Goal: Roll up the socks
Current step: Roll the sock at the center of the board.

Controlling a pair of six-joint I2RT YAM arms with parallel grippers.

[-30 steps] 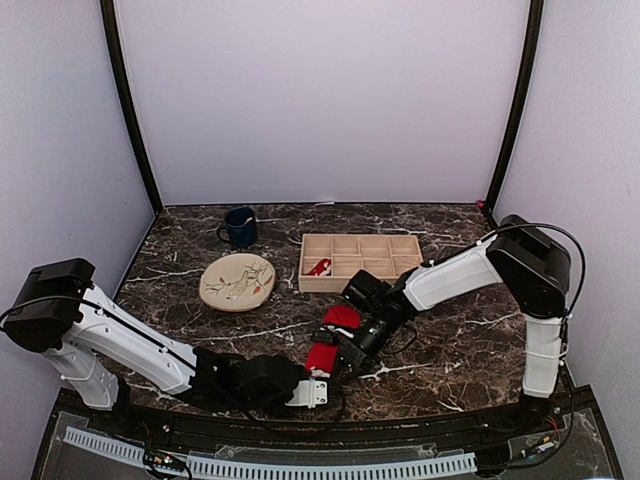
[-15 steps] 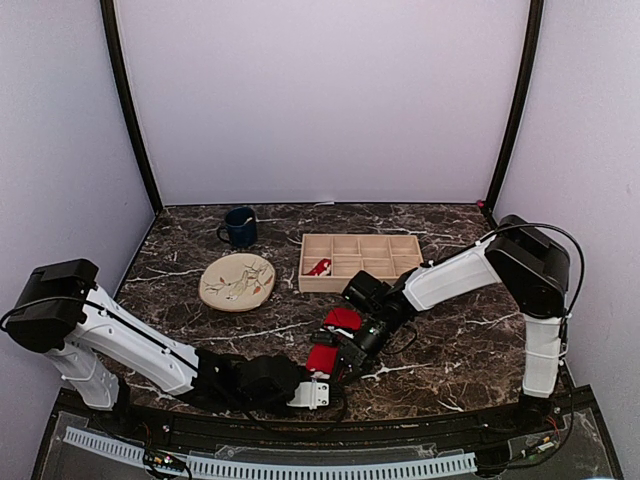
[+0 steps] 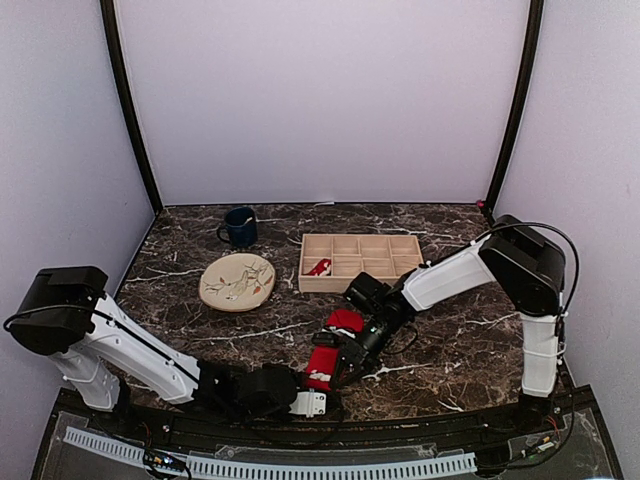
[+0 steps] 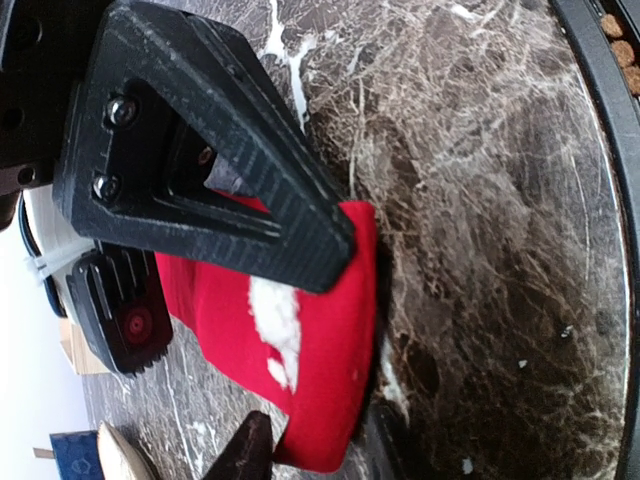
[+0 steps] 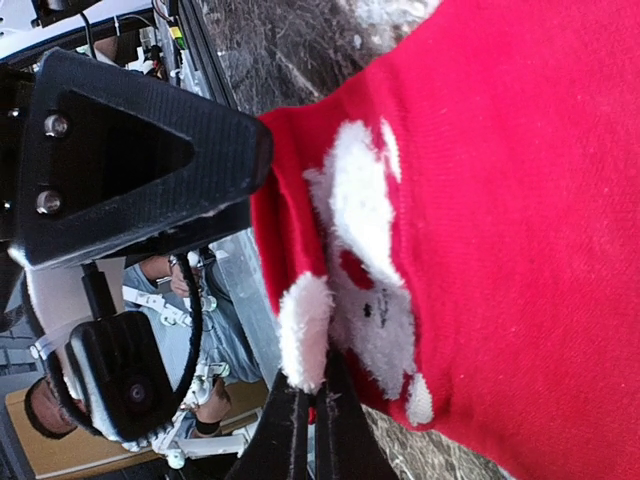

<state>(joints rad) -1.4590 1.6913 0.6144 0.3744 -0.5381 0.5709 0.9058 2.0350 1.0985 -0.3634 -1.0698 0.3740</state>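
Near edge: a black rail (image 3: 400, 425) crosses the bottom of the overhead view. The dark, white-veined marble table (image 3: 470, 350) starts just above it.
Left gripper: the left gripper (image 3: 317, 386) sits low at bottom centre, just above the rail, with its forearm lying along that edge from the lower left. Its two fingers stand apart on either side of the sock's near end. I cannot tell whether they press it.
Sock: the red sock (image 3: 322, 360) lies flat on the marble as a short strip just below centre, close to the near edge. It has a fluffy white patch by its rim.
Right gripper: the right gripper (image 5: 312, 398) reaches in from the right and is pinched closed on the sock's rim beside the white patch, close to the left gripper.
Second red piece: a red bundle (image 3: 343, 319) shows just beyond the right gripper's body. Whether it joins the strip is hidden.
Open room: bare marble shows right of the grippers as far as the right arm's base, and left of them up to the plate.
Plate: a beige leaf-patterned plate (image 3: 237, 281) sits left of centre, well apart from the sock.
Tray: a wooden tray (image 3: 360, 262) of compartments lies beyond the bundle, near it but not touching. A small red-and-white item (image 3: 319, 267) sits in its near-left compartment.
Mug: a dark blue mug (image 3: 240, 227) stands at the table's upper left, near the back edge.
Far edge: the marble ends at a pale lilac back wall (image 3: 320, 100).
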